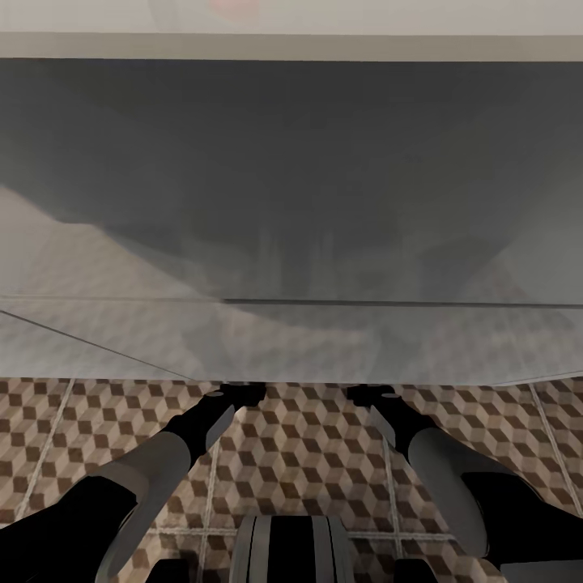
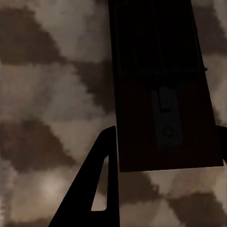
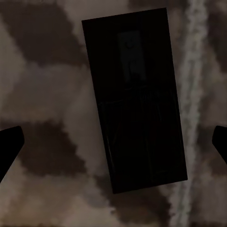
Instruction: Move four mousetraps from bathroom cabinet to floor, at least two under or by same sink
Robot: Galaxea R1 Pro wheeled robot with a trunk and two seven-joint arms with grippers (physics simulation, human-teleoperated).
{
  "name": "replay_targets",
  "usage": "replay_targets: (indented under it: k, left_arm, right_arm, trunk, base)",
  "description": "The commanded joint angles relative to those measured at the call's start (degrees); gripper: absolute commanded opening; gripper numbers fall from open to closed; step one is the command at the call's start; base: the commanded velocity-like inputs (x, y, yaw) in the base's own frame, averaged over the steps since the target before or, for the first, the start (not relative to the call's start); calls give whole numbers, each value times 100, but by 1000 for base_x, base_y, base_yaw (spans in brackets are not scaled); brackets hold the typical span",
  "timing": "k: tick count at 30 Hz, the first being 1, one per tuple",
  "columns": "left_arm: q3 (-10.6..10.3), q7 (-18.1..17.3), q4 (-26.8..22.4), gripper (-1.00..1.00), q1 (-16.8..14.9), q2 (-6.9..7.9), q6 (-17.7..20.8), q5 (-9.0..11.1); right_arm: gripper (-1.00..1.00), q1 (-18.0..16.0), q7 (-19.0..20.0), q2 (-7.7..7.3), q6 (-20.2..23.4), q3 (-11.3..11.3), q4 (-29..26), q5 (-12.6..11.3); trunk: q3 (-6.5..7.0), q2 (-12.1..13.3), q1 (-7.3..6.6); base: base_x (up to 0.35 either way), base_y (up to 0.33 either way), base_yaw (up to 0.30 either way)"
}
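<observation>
In the left wrist view a dark mousetrap (image 2: pixel 165 94) sits between the fingers of my left gripper (image 2: pixel 166 142). Both of its long edges touch the fingers (image 2: pixel 101 189), just above the cube-patterned bathroom floor (image 2: pixel 42 118). The right wrist view shows a second mousetrap (image 3: pixel 137 99) lying flat on the floor tiles (image 3: pixel 42 85). My right gripper (image 3: pixel 113 142) stands open around it, with a gap on each side. In the head view both forearms reach under the lower edge of the white sink vanity (image 1: pixel 291 202), which hides the grippers. The cabinet is in view.
The vanity front spans the full width of the head view, very close ahead. Patterned floor (image 1: pixel 300 453) shows between my left arm (image 1: pixel 174 453) and right arm (image 1: pixel 437 461). A pale grout line (image 3: pixel 191 94) runs beside the right-hand trap.
</observation>
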Motion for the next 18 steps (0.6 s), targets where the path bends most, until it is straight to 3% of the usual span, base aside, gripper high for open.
replay_targets:
  k: [1,3,4,18]
  left_arm:
    - [-83,26,205,-100,2,2,25,110]
    - [-83,26,205,-100,2,2,25,108]
    - [-83,26,205,100,2,2,26,107]
    - [-83,26,190,100,2,-1,-11,101]
  right_arm:
    - [100,1,-16,3,39,-15,-12,40]
    - [100,1,-16,3,39,-15,-12,40]
    - [100,1,-16,3,39,-15,-12,40]
    - [100,1,-16,3,39,-15,-12,40]
  trunk:
    - [-3,0,1]
    - [-3,0,1]
    - [-3,0,1]
    - [-3,0,1]
  base:
    - [0,0,0]
    - [0,0,0]
    - [0,0,0]
    - [0,0,0]
